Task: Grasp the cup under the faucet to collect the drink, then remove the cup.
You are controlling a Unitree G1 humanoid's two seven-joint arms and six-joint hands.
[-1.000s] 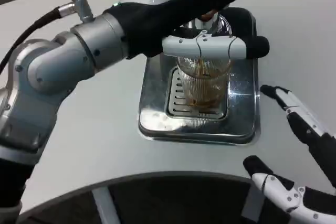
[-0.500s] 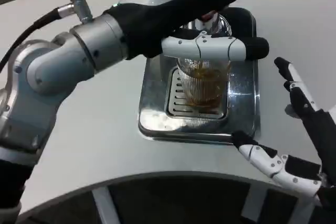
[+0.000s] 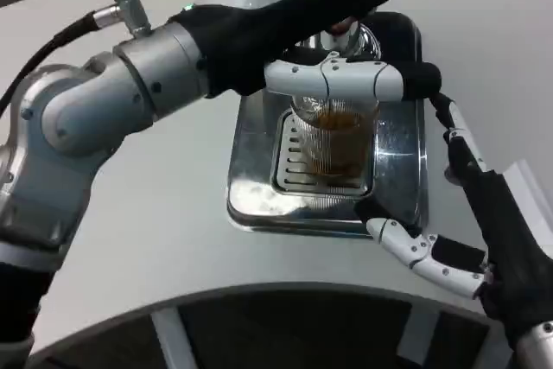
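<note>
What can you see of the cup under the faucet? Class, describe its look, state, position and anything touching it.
The cup is a clear, ribbed tumbler that looks like glass or plastic, standing upright on the slotted grate of the shiny metal drip tray. It holds brown drink, with room left at the top. The left hand reaches over it, one finger lying across its rim area, hiding the top. The right hand is spread beside the tray, not touching the cup.
</note>
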